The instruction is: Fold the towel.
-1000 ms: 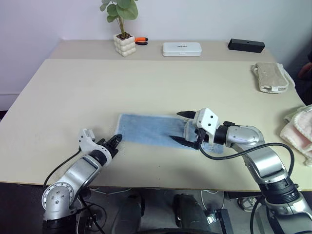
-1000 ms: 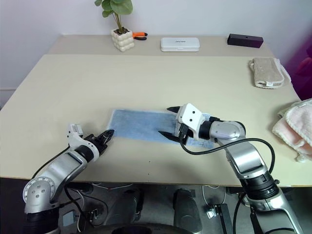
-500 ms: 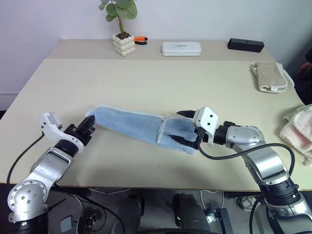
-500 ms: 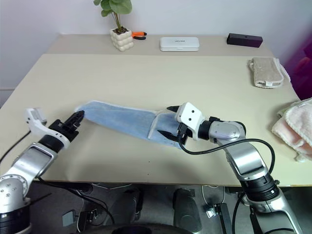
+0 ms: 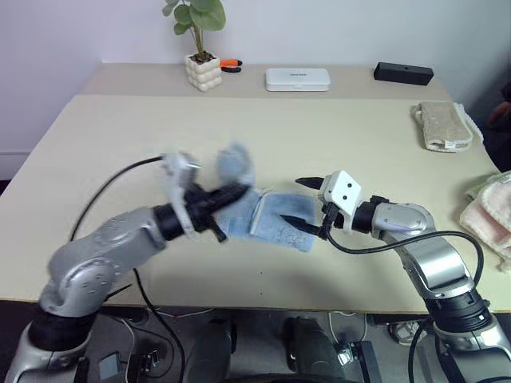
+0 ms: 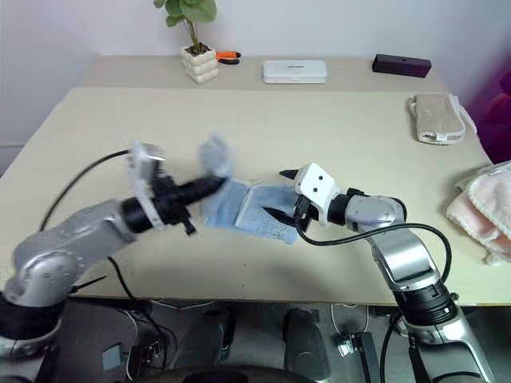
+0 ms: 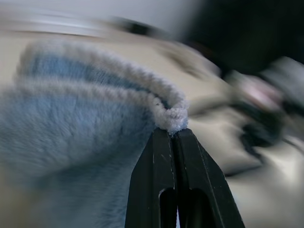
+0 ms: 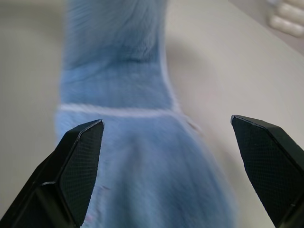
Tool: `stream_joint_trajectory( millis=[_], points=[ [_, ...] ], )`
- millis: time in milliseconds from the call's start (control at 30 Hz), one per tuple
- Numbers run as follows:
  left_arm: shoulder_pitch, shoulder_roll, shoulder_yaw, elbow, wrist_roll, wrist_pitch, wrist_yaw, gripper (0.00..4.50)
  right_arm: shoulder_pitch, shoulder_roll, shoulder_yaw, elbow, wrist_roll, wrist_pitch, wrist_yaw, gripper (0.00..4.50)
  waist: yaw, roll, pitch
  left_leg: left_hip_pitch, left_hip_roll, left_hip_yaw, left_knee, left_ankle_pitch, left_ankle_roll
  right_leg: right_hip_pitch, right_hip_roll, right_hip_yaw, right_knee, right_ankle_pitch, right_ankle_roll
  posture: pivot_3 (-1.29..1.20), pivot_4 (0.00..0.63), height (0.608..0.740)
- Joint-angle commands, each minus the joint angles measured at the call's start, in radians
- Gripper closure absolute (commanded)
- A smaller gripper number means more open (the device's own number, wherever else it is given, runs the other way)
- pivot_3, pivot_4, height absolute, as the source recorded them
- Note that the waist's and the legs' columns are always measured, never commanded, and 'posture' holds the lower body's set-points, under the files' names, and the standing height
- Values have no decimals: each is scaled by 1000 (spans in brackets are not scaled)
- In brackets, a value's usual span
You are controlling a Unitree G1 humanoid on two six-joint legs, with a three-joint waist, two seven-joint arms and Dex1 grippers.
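Left wrist view showing the left gripper [image 7: 172, 135] with jaws pressed together, pinching the whitish stitched edge of the towel [image 5: 275, 223]. Lifting that end off the counter [image 5: 263, 132] and carrying it toward the right gripper [image 5: 306, 206], apparently to lay one half of the cloth over the other. Bunching into a raised blue tuft beside the left gripper, with the remainder of the towel lying flat on the counter directly under the right gripper. Hovering just over that flat end with jaws spread wide, holding nothing, probably placed there to pin the cloth while the lifted end comes across; whether actually touching the terry, impossible to tell. Sitting well apart from the towel, toward the counter's right edge, a folded beige towel [image 5: 441, 126] and a pink-and-cream pile [image 5: 489, 217], both out of the fold's path.
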Motion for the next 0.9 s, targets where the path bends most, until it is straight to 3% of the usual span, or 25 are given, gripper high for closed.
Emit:
stream_joint_trajectory(
  millis=[33,267,500,700,800,900],
  points=[
    [-52,-34,-87,33,85,2,-99,4469,14,-36,-56,33,-36,-27,-23,96,-2,0,0,0,0,0,0,0,0,0,0,0,0,0,0,0,150,738],
    [-115,-110,-258,147,306,-33,-235,4469,100,-99,-148,72,-62,-49,-44,96,-10,0,0,0,0,0,0,0,0,-1,0,0,1,0,1,0,150,738],
    [-109,-206,-249,210,391,-33,-239,4469,165,-123,-190,82,-82,-76,-55,96,-16,0,1,0,1,-1,0,0,0,-1,0,0,2,0,2,0,150,738],
    [-90,-216,-196,175,360,13,-263,1709,161,-125,-190,93,-86,-90,-52,96,-16,0,1,0,1,-1,0,0,0,-1,0,0,2,1,4,0,150,738],
    [-62,-169,-53,123,262,73,-259,1709,136,-128,-207,104,-69,-73,-50,96,-18,0,1,0,1,-1,0,0,0,-1,0,0,2,1,4,0,150,738],
    [-31,-129,82,92,199,84,-241,1669,109,-126,-233,108,-35,-41,-44,867,-19,0,1,1,1,-1,0,0,0,-1,0,0,3,1,4,0,150,738]
  ],
)
